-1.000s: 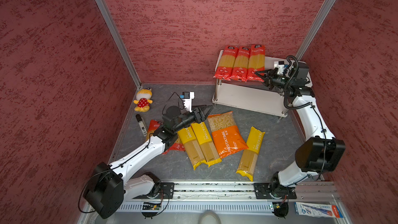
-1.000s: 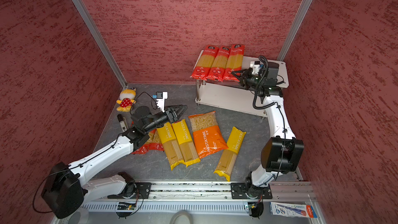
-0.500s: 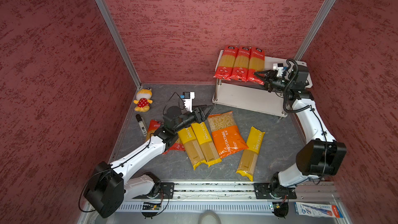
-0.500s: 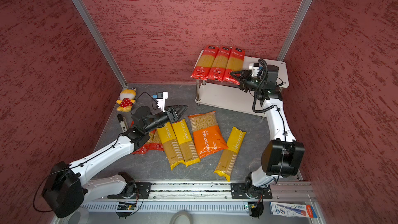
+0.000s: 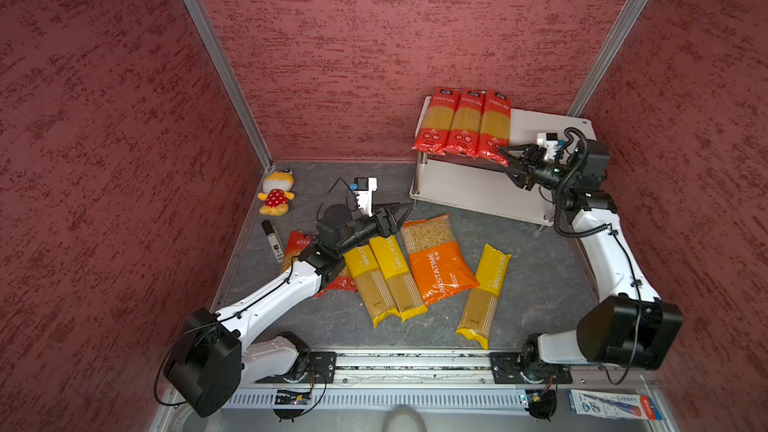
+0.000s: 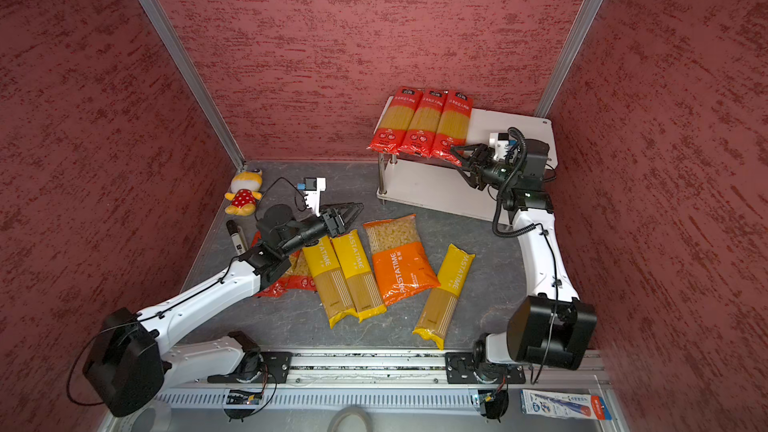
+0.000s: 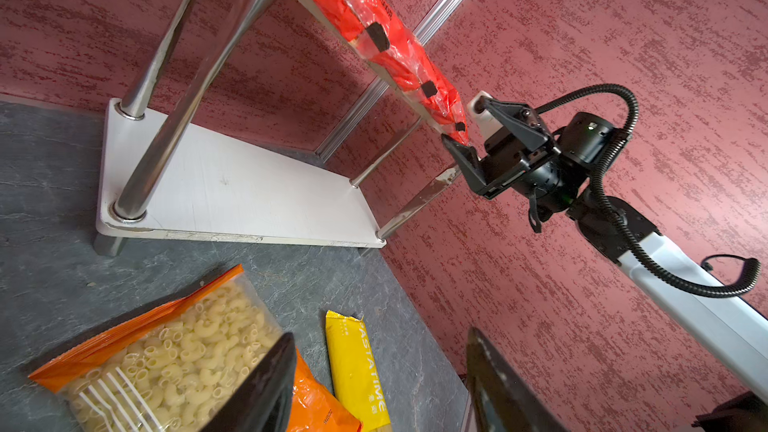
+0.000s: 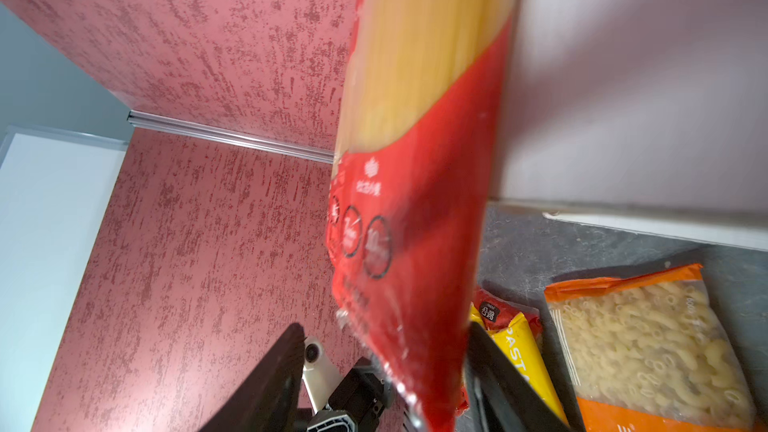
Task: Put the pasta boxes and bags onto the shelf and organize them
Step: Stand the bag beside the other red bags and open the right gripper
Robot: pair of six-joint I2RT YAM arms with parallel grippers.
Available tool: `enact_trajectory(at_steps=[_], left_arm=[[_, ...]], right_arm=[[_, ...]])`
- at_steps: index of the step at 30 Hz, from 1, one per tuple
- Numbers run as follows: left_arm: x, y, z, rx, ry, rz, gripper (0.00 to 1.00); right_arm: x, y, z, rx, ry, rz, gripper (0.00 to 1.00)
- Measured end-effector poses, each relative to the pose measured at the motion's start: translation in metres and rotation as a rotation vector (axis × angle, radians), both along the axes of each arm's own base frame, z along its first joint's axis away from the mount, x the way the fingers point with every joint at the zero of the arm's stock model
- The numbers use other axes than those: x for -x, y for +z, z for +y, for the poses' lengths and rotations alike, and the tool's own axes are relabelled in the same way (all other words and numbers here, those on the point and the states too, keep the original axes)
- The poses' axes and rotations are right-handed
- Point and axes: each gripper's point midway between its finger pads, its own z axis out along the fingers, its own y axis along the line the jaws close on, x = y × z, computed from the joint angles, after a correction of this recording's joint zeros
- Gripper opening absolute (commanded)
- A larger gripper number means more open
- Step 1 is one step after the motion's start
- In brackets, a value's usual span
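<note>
Three long red spaghetti bags (image 5: 463, 122) lie side by side on the left part of the shelf's top board (image 5: 540, 126). My right gripper (image 5: 509, 160) is open at the near end of the rightmost red bag (image 8: 415, 201), whose end hangs between the spread jaws (image 8: 384, 328). On the floor lie two yellow PASTATIME bags (image 5: 382, 276), a wide orange bag (image 5: 436, 259) and a third yellow bag (image 5: 486, 288). Short red bags (image 5: 297, 241) are partly hidden under my left arm. My left gripper (image 5: 401, 214) hovers open and empty over the orange bag's top (image 7: 187, 338).
The shelf's lower board (image 5: 469, 189) is bare, with chrome posts (image 7: 187, 89) at its corners. A plush toy (image 5: 275, 197) and a marker (image 5: 272, 238) lie by the left wall. A blue-white flat pack (image 5: 611, 405) rests on the front ledge past the rail.
My right gripper's jaws have opened off the end of the rightmost red spaghetti bag, which stays on the top board. The left arm has not moved.
</note>
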Motion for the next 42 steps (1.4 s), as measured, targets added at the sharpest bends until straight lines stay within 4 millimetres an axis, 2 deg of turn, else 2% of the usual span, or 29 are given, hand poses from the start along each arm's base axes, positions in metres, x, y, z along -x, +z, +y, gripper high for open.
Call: enact_trajectory(at_steps=[4, 11, 13, 15, 18, 23, 25, 32, 39, 42], left_arm=[[0.000, -0.002, -0.001, -0.003, -0.002, 0.004, 0.64], [0.002, -0.003, -0.005, -0.004, -0.011, 0.005, 0.64], [0.004, -0.003, -0.006, -0.006, -0.015, 0.003, 0.64], [0.004, -0.003, -0.008, -0.008, -0.019, 0.003, 0.65], [0.004, -0.006, -0.011, -0.014, -0.026, 0.007, 0.65], [0.006, -0.008, -0.013, -0.025, -0.030, 0.010, 0.65], [0.006, -0.008, -0.012, -0.032, -0.024, 0.006, 0.65], [0.008, -0.003, -0.008, -0.042, -0.011, -0.015, 0.65], [0.008, -0.005, -0.008, -0.049, -0.010, -0.017, 0.65], [0.007, -0.005, -0.008, -0.050, -0.010, -0.017, 0.65]], right_arm=[[0.007, 0.004, 0.001, -0.001, -0.003, -0.016, 0.62], [-0.003, -0.009, 0.000, 0.004, -0.019, 0.016, 0.61], [-0.007, -0.013, 0.001, 0.005, -0.023, 0.028, 0.57], [-0.012, -0.018, 0.003, 0.002, -0.024, 0.040, 0.50], [-0.018, -0.021, 0.004, -0.004, -0.027, 0.048, 0.34], [-0.021, -0.009, 0.004, -0.011, -0.032, 0.025, 0.12], [-0.021, -0.006, 0.004, -0.015, -0.038, 0.029, 0.08], [-0.021, -0.005, 0.000, 0.004, -0.048, 0.043, 0.02], [-0.021, -0.004, 0.000, 0.021, -0.039, 0.055, 0.01], [-0.029, -0.004, -0.001, 0.032, -0.036, 0.057, 0.16]])
